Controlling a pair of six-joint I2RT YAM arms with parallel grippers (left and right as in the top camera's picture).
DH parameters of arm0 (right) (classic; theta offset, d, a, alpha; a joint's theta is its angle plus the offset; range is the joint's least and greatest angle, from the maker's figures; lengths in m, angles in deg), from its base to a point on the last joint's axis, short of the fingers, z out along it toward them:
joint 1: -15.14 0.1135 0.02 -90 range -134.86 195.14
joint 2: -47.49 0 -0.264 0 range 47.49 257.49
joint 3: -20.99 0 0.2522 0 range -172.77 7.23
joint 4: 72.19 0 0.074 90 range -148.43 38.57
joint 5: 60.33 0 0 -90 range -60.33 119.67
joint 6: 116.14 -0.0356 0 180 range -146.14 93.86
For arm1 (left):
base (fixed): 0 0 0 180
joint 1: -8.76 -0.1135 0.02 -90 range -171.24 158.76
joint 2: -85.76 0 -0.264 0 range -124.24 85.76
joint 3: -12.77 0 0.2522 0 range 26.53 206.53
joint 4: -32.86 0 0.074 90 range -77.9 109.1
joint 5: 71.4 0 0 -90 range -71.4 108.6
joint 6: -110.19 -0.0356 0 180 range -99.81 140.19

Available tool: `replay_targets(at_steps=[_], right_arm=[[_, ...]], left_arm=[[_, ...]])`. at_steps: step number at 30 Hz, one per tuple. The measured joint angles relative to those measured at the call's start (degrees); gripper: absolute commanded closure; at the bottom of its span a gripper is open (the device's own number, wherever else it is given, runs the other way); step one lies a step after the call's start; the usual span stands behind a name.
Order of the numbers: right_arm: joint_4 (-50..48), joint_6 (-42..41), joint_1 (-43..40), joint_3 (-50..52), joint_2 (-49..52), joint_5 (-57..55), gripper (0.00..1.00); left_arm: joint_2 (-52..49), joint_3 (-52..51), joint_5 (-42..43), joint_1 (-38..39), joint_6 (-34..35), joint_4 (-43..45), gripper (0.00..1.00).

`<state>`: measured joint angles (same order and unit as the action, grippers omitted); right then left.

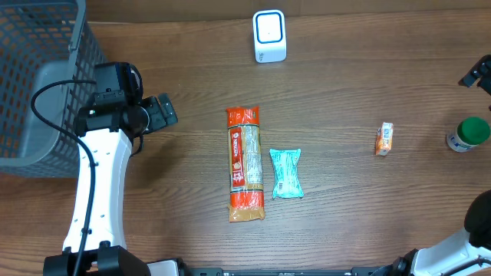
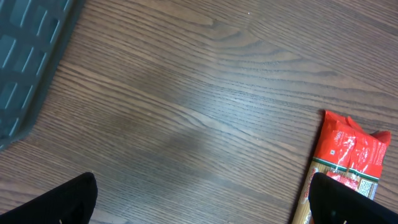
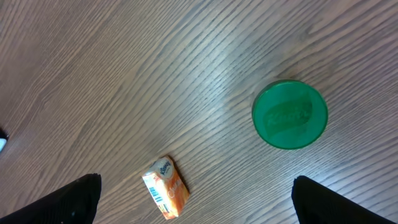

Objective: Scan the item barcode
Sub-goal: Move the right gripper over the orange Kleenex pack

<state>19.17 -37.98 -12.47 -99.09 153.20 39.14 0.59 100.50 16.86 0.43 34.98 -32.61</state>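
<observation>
A white barcode scanner (image 1: 269,36) stands at the table's far edge. A long red and tan pasta pack (image 1: 245,163) lies mid-table, with a teal packet (image 1: 285,173) beside it on the right. A small orange tissue pack (image 1: 384,139) lies further right; in the right wrist view the tissue pack (image 3: 165,187) shows a barcode on its side. My left gripper (image 1: 169,112) is open, left of the pasta pack (image 2: 348,155), holding nothing. My right gripper (image 3: 199,211) hovers open above the tissue pack and a green-lidded bottle (image 3: 290,114).
A grey mesh basket (image 1: 38,77) fills the far left corner, and its wall (image 2: 25,62) shows in the left wrist view. The green-lidded bottle (image 1: 468,133) stands near the table's right edge. Bare wood lies between the left gripper and the pasta pack.
</observation>
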Motion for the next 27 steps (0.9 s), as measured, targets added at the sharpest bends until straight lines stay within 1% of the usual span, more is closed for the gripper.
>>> replay_targets(at_steps=[1, 3, 4, 7, 13, 17, 18, 20, 22, 23, 24, 26, 27], right_arm=[[0.2, 0.0, 0.0, 0.0, 0.0, 0.0, 0.00], [0.9, -0.1, 0.1, 0.0, 0.0, 0.3, 0.07], [1.5, 0.0, 0.3, 0.0, 0.0, 0.4, 0.13], [3.3, -0.2, 1.8, 0.0, 0.0, 0.9, 0.21], [4.9, 0.7, 8.0, 2.4, 0.0, 1.3, 0.21], [3.0, 1.0, 11.7, 8.2, 0.0, 1.2, 0.22], [2.1, 1.0, 12.4, 10.1, 0.0, 1.0, 0.27], [0.0, 1.4, 13.2, 13.2, 0.0, 1.0, 0.40], [-2.0, 1.5, 13.9, 16.4, 0.0, 0.9, 0.67], [-3.0, 1.4, 14.1, 17.8, 0.0, 0.8, 0.77], [-4.0, 1.6, 14.2, 19.4, 0.0, 0.7, 0.83], [-5.9, 1.7, 14.2, 21.8, 0.0, 0.6, 0.96], [-6.5, 1.4, 14.2, 22.6, 0.0, 0.6, 0.96]], left_arm=[[0.0, 0.0, 0.0, 0.0, 0.0, 0.0, 0.00], [0.0, 0.0, 0.0, 0.0, 0.0, 0.0, 0.00], [0.0, 0.0, 0.0, 0.0, 0.0, 0.0, 0.00], [0.0, 0.0, 0.0, 0.0, 0.0, 0.0, 0.00], [0.0, 0.0, 0.0, 0.0, 0.0, 0.0, 0.00], [0.0, 0.0, 0.0, 0.0, 0.0, 0.0, 0.00], [0.0, 0.0, 0.0, 0.0, 0.0, 0.0, 0.00], [0.0, 0.0, 0.0, 0.0, 0.0, 0.0, 0.00], [0.0, 0.0, 0.0, 0.0, 0.0, 0.0, 0.00], [0.0, 0.0, 0.0, 0.0, 0.0, 0.0, 0.00], [0.0, 0.0, 0.0, 0.0, 0.0, 0.0, 0.00], [0.0, 0.0, 0.0, 0.0, 0.0, 0.0, 0.00], [0.0, 0.0, 0.0, 0.0, 0.0, 0.0, 0.00]])
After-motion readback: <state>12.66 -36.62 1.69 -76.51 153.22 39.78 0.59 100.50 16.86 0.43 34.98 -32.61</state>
